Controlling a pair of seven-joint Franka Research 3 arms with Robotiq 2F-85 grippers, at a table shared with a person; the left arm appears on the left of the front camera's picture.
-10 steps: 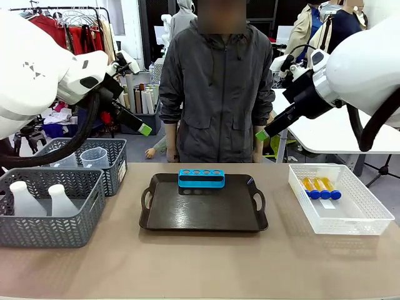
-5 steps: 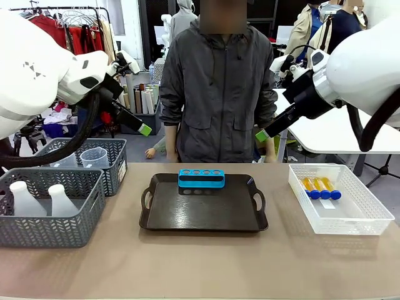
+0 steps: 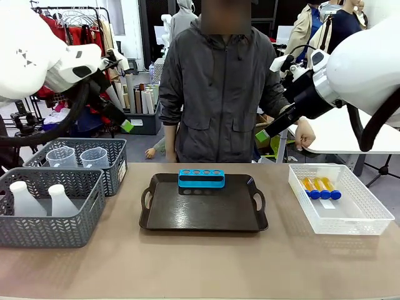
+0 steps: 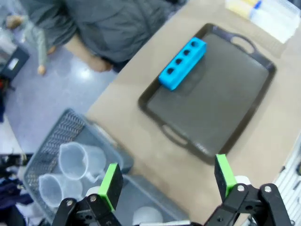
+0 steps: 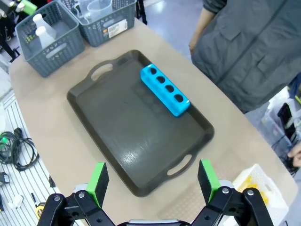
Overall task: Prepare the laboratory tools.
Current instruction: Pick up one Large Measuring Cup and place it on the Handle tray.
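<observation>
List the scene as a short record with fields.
tray: dark, mid-table, holds the rack
rack: blue, four empty holes, at the tray's far edge
tubes: three, lying in white basket, robot's right
beakers: two, in far grey basket, robot's left
flasks: two, in near grey basket
left gripper: open, raised, holding nothing
right gripper: open, raised, holding nothing

The dark tray (image 3: 206,212) looks like smooth plastic with a soft shine (light glints on its middle), and the blue tube rack (image 3: 201,179) is smooth, bright plastic. The beakers (image 3: 95,156) are clear plastic, the flasks (image 3: 59,201) milky plastic, the grey baskets (image 3: 53,234) a holey mesh. The table (image 3: 200,269) top is dull tan, and the person's jacket (image 3: 215,94) is grey cloth.
</observation>
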